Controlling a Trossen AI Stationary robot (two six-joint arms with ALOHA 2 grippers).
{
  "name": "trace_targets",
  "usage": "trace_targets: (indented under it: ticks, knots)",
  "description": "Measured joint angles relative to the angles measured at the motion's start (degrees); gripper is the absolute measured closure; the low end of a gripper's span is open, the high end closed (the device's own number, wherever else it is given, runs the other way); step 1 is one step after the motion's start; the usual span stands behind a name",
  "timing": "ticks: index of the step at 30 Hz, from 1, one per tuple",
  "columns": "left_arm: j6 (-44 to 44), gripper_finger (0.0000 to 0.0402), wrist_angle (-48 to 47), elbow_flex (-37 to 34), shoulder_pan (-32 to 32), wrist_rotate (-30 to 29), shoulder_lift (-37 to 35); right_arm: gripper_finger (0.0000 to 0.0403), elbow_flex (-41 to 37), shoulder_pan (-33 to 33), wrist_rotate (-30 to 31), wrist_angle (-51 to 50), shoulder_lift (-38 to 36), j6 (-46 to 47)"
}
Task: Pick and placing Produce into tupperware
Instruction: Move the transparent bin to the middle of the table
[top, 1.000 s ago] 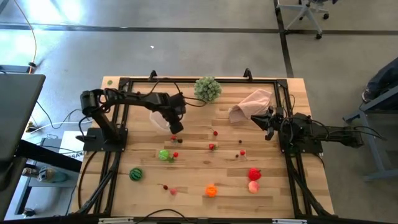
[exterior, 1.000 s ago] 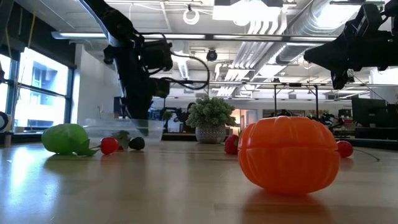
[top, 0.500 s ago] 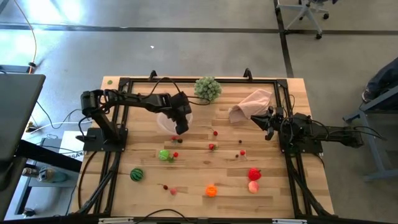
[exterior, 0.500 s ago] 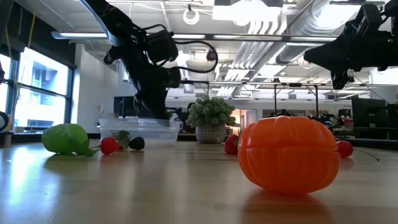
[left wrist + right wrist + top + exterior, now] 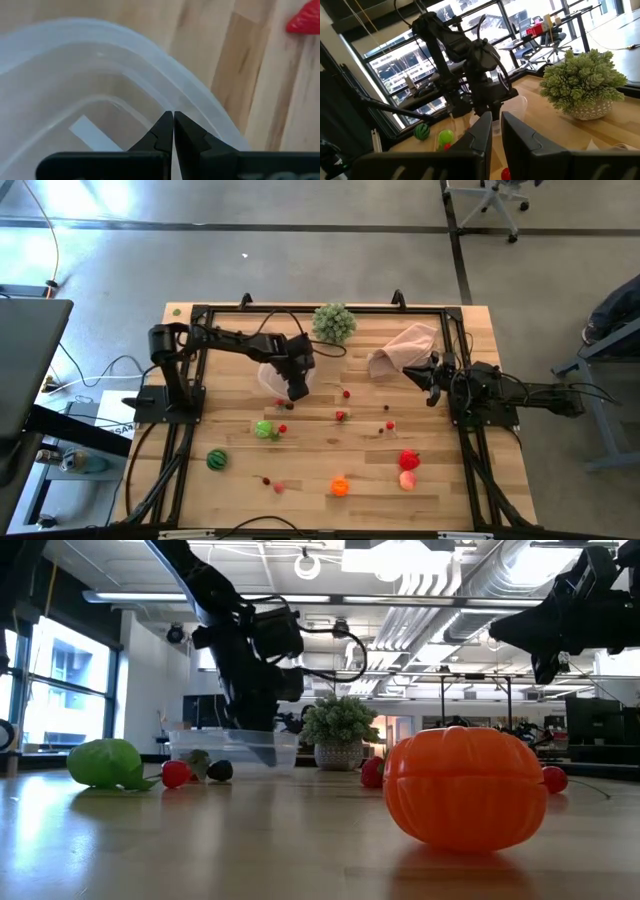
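Left gripper (image 5: 173, 131) pushes the tupperware (image 5: 100, 95) from inside (fingers closed).

- Left gripper (image 5: 297, 387) reaches into the tupperware (image 5: 272, 374), blocking part of it.
- Leafy ball (image 5: 333, 322) and cloth (image 5: 402, 348) crowd the far edge.
- Bare wood lies open around the orange piece (image 5: 340, 486).

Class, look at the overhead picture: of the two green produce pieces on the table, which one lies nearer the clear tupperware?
The light green piece, lying just below the tupperware that the left tool pushes. The striped dark green piece sits farther off, toward the table's lower left corner.
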Motion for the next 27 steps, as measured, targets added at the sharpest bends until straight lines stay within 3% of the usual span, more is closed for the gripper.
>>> trace_targets:
  ticks: [22,27]
  knots:
    - [0.8,0.0396,-0.1,4.1,-14.9,0.7,1.3,0.0373,0.0,0.0,-0.2,-1.2,0.0,0.9]
    - [0.9,0.0396,0.4,4.1,-15.1,-3.7,1.3,0.0373,0.0,0.0,-0.4,-1.2,0.0,0.9]
